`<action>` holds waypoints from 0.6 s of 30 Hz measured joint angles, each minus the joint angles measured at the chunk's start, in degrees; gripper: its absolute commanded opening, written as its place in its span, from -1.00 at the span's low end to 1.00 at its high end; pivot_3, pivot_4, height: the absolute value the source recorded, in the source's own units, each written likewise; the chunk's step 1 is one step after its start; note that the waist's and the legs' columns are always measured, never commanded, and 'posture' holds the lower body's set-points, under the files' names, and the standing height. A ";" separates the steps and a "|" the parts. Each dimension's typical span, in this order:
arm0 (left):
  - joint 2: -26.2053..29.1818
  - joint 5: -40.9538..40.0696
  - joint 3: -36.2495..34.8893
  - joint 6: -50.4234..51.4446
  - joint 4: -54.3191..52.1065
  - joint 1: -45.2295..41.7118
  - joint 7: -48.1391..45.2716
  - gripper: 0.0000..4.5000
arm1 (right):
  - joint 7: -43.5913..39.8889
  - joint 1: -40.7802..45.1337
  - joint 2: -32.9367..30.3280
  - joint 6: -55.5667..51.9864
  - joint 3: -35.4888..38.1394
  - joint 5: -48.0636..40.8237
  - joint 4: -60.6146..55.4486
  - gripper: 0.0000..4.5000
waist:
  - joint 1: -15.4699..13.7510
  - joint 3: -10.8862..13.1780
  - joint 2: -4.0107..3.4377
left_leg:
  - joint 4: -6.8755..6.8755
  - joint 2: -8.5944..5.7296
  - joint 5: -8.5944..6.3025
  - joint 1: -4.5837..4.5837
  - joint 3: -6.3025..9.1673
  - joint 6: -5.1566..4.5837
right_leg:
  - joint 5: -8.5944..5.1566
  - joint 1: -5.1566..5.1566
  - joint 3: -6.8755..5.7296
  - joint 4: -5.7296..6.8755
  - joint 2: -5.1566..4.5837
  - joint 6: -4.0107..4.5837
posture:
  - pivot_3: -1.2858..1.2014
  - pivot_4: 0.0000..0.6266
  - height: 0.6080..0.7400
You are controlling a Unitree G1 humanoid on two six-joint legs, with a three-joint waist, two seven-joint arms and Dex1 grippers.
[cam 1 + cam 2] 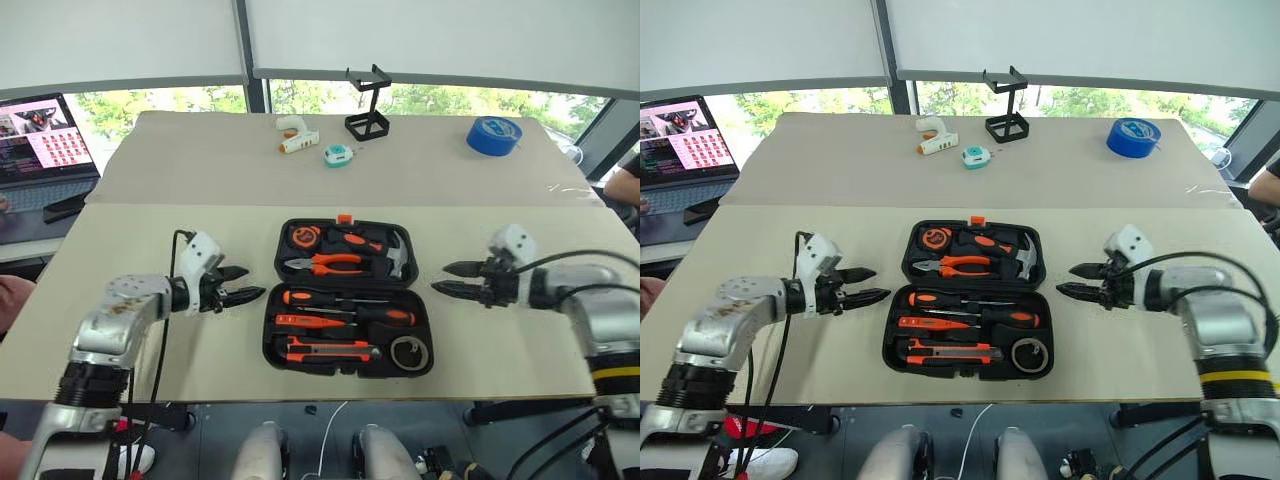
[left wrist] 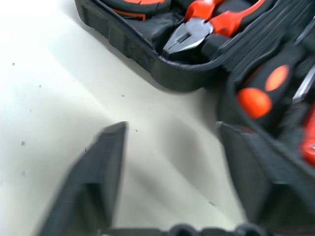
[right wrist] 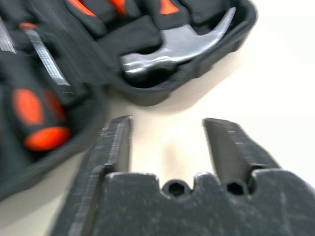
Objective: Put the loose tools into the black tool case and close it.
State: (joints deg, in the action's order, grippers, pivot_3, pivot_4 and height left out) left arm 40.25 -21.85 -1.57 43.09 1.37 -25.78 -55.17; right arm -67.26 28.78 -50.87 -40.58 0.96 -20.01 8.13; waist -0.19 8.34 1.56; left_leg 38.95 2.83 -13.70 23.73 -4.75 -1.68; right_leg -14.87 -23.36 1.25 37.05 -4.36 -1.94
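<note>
The black tool case (image 1: pixel 268 345) lies open and flat in the middle of the table, its orange latch (image 1: pixel 344 218) on the far edge. In its near half lie two black-and-orange screwdrivers (image 1: pixel 345 297), a slim orange tester screwdriver (image 1: pixel 300 321), the utility knife (image 1: pixel 330 350) and the small grey tape roll (image 1: pixel 408 352). Pliers (image 1: pixel 335 263) and a hammer (image 1: pixel 397 255) sit in the far half. My left gripper (image 1: pixel 255 282) is open just left of the case, holding nothing. My right gripper (image 1: pixel 439 277) is open just right of it, also holding nothing.
At the table's far side stand a black wire-frame stand (image 1: pixel 367 105), a white glue gun (image 1: pixel 293 137), a teal tape measure (image 1: pixel 338 154) and a big blue tape roll (image 1: pixel 494 135). A laptop (image 1: pixel 45 140) sits off the left edge. A person's arm (image 1: pixel 625 180) shows at far right.
</note>
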 measured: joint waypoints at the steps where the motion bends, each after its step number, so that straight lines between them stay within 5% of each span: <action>1: 0.01 -0.47 -0.13 2.68 0.26 -2.11 0.82 1.00 | 0.22 2.06 -0.80 -3.99 -0.65 -0.39 -0.56 0.87 | 0.00 0.00 0.00 | 0.03 -0.01 0.00 -0.01 0.01 0.00 | 0.00 0.02 0.00 0.03 0.00 0.00 | 0.03 -0.52 1.00; 8: -7.09 -1.87 -1.23 22.58 6.31 -18.11 12.66 1.00 | 7.95 17.52 2.24 -28.29 -9.04 0.34 3.24 0.97 | 0.01 0.00 0.03 | -0.03 -0.10 -0.02 0.11 0.08 -0.04 | -0.03 -0.05 -0.01 -0.06 0.01 -0.05 | 0.03 -0.52 1.00; 12: -8.78 0.03 2.07 24.62 10.26 -18.84 16.19 1.00 | 13.24 20.38 6.33 -29.94 -11.73 3.36 9.49 0.97 | 0.27 0.00 0.03 | 0.02 -0.17 0.12 0.95 0.04 0.15 | -0.01 -1.00 0.13 0.20 -0.01 -0.05 | 0.03 -0.52 1.00; 18: -11.41 1.05 2.94 24.57 12.75 -20.42 18.27 1.00 | 17.73 25.01 11.21 -28.92 -11.92 5.82 16.68 0.97 | 0.26 0.01 0.03 | 0.03 -0.17 0.16 0.96 -0.09 0.21 | -0.01 -0.95 0.05 0.13 -0.02 -0.05 | 0.03 -0.52 1.00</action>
State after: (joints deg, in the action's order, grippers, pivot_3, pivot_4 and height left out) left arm 28.84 -20.79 1.38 67.66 14.12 -46.20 -36.90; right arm -49.53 53.79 -39.66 -69.51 -10.97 -14.19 24.81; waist 0.07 8.35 1.59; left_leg 38.98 2.65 -13.54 24.69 -4.84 -1.47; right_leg -14.88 -24.32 1.31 37.18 -4.38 -1.99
